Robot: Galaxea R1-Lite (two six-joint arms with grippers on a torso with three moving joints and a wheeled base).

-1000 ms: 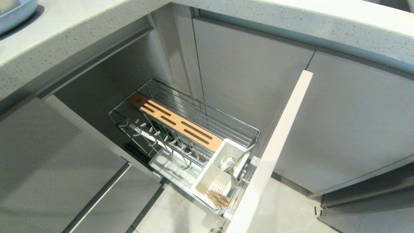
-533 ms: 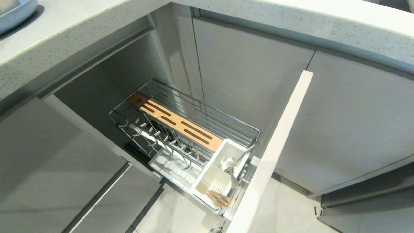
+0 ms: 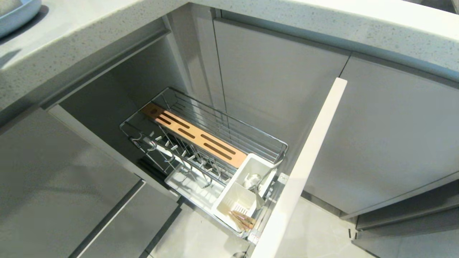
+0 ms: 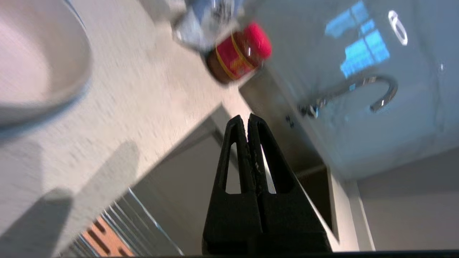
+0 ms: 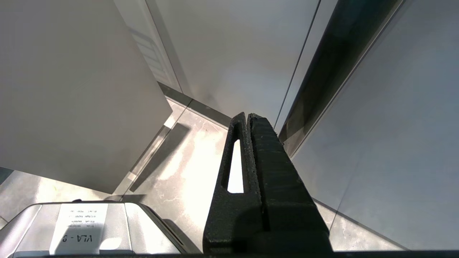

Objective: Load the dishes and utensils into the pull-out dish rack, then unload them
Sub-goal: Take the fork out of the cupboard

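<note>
The head view looks steeply down from above the surface (image 3: 71, 43) into the open cupboard, with the pulled-out dish rack (image 3: 215, 143) in mid-frame. The left wrist view sits behind its fingers (image 4: 236, 150), close above the same surface (image 4: 150, 93), facing along it toward a red-lidded jar (image 4: 238, 53) and a tap (image 4: 358, 91); the rack's wooden strip (image 4: 104, 240) shows at its edge, as in the head view. The right wrist view looks past its fingers (image 5: 251, 157) at the floor (image 5: 186, 161) and cupboard doors (image 5: 233, 53).

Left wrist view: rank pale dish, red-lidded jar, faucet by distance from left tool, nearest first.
1. pale dish, on the counter beside the left tool.
2. red-lidded jar, further along the counter.
3. faucet, beyond the jar, by the sink.
</note>
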